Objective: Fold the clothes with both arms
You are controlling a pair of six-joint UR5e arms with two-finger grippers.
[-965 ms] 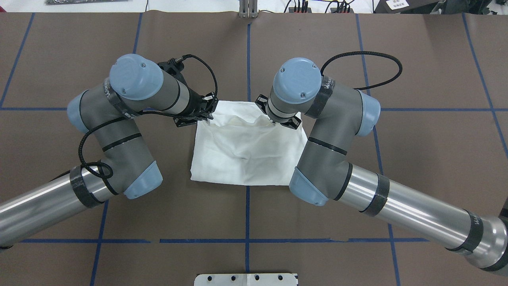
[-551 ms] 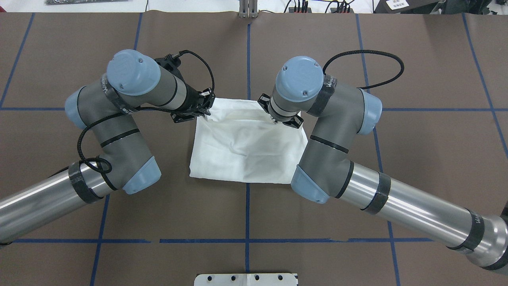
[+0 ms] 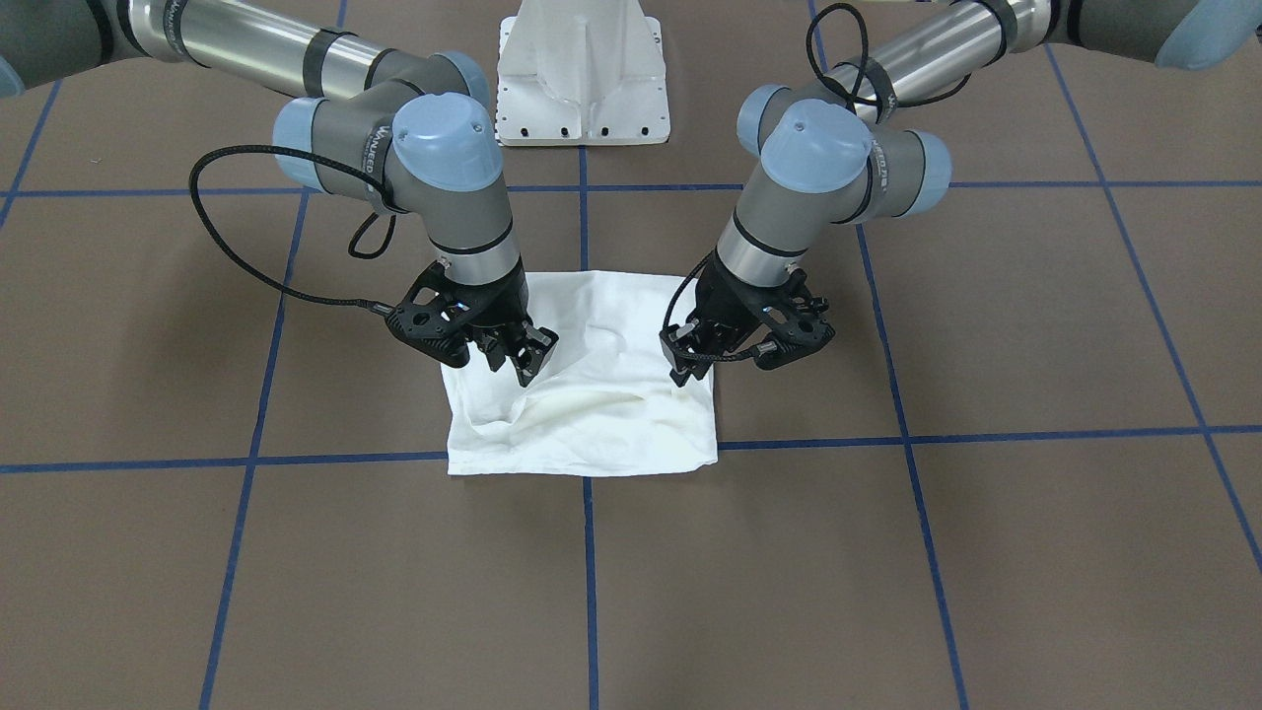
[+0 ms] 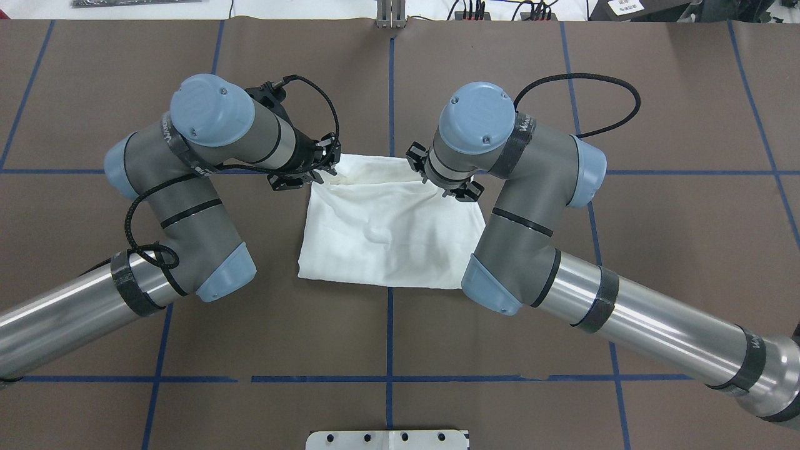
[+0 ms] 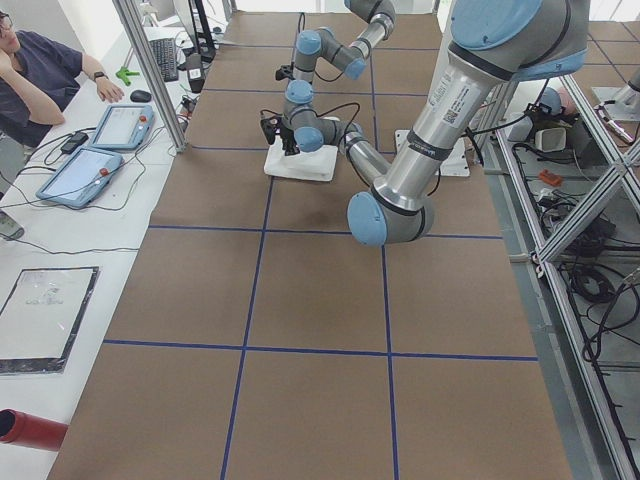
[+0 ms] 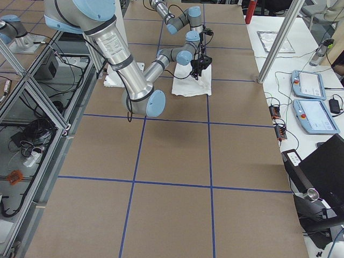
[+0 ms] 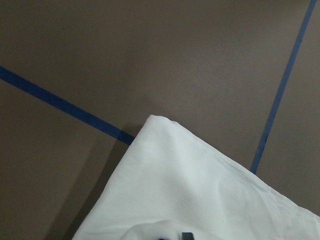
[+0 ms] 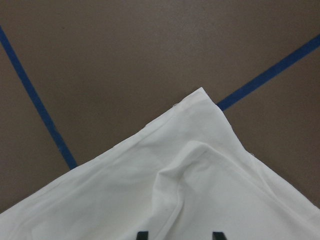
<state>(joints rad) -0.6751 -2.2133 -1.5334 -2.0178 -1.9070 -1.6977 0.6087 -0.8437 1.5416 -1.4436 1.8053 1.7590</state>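
My left gripper (image 4: 324, 173) and right gripper (image 3: 525, 367) are at the T-shirt (image 4: 387, 237) fold at mid-frame, so the fold is nearly complete. Pinching or spread: I cannot tell.

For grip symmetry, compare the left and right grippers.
The left gripper sits at the folded white shirt's far left corner, the right gripper at its far right. In the wrist views, cloth ridges up at the right gripper but lies smooth at the left; the right's two fingertips show apart, the left's barely show. Both are low on its far edge.
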